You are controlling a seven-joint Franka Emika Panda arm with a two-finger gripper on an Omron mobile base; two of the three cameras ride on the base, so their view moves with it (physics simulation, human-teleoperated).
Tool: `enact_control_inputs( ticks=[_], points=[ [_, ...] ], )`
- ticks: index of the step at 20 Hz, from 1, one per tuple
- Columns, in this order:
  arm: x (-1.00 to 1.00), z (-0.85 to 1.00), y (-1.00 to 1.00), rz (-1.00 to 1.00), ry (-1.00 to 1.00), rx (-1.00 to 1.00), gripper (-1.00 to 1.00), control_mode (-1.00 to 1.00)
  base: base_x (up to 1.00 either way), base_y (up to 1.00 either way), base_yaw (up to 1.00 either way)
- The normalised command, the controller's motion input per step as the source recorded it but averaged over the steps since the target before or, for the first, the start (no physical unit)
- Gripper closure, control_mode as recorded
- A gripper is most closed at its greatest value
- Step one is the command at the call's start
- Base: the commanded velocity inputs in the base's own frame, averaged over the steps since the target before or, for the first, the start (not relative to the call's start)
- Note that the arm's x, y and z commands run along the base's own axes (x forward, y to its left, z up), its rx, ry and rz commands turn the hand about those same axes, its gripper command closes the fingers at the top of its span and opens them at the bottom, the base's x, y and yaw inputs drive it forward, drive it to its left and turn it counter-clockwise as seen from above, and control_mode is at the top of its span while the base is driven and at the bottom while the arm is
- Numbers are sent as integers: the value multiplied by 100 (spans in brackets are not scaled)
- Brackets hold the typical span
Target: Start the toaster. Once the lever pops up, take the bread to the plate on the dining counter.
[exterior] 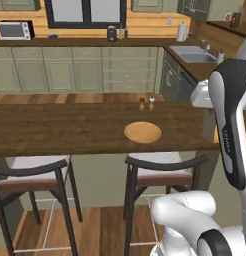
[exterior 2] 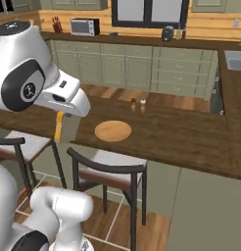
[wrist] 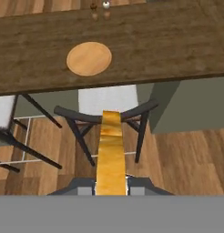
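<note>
The bread point(wrist: 111, 154), a thin light slice, stiff once toasted but crumbly, hangs edge-on in the nearly closed jaws, gripped at one edge, out over a stool point(wrist: 107, 111) short of the desk's point(wrist: 177, 41) near edge; the plate point(wrist: 89, 58) lies beyond

bread point(wrist: 110, 154): golden toasted slice, edge-on, held off counter | plate point(wrist: 89, 58): orange-tan, bare, on dining counter point(wrist: 168, 41)

The counter point(wrist: 177, 41) is dark wood with a visible grain and a matt look. The plate point(wrist: 89, 58) looks smooth and matt, kinda wooden too, and the bread point(wrist: 111, 154) has a golden toasted surface.
</note>
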Motion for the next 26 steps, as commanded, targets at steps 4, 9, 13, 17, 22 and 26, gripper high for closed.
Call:
enact_control_inputs(
  ticks=[4, 9, 13, 17, 22, 26],
  points=[
    [0, 0, 0, 0, 0, 0, 100, 100, 76, 16, -49],
    [40, 0, 5, -14, 3, 6, 100, -100, 26, 8, -20],
    [76, 0, 0, 17, 0, 21, 100, -100, 0, 0, 0],
    [97, -11, 0, 53, 1, 23, 100, -100, 0, 0, 0],
    [100, -46, 18, 53, 7, 14, 100, -100, 0, 0, 0],
    [100, -78, 7, 45, 2, 3, 100, -100, 0, 0, 0]
  ],
)
